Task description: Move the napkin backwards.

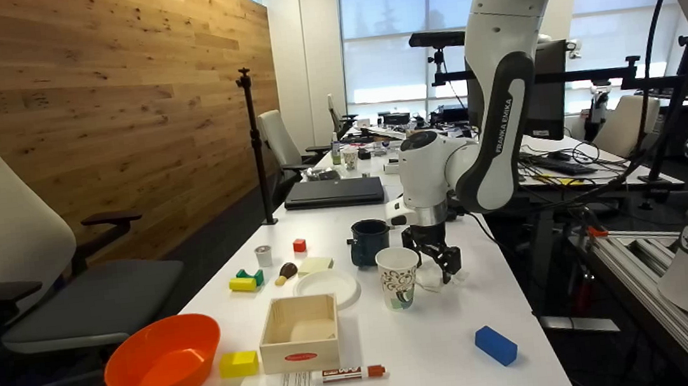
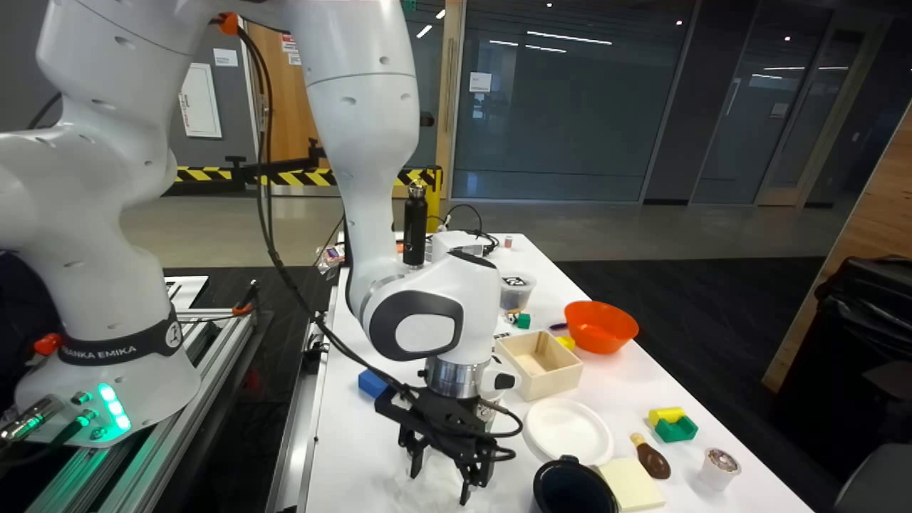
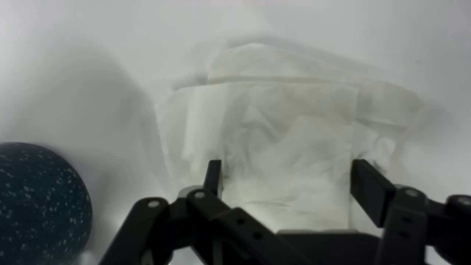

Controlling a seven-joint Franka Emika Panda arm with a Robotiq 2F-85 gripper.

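The white crumpled napkin (image 3: 283,121) lies on the white table, folded in layers, and fills the middle of the wrist view. It shows faintly in both exterior views, as a pale patch under the gripper (image 1: 431,278) (image 2: 424,491). My gripper (image 3: 287,165) points down over the napkin with its fingers wide apart and nothing held between them. The fingertips are over or at the napkin's near half; whether they touch it I cannot tell. The gripper also shows in both exterior views (image 1: 434,268) (image 2: 440,484), low over the table, hiding part of the napkin.
A dark speckled mug (image 3: 40,202) stands beside the napkin, also in an exterior view (image 1: 370,246). A patterned paper cup (image 1: 399,280) stands close to the gripper. A white plate (image 1: 346,288), wooden box (image 1: 301,358), blue block (image 1: 495,345) and orange bowl (image 1: 164,365) are around.
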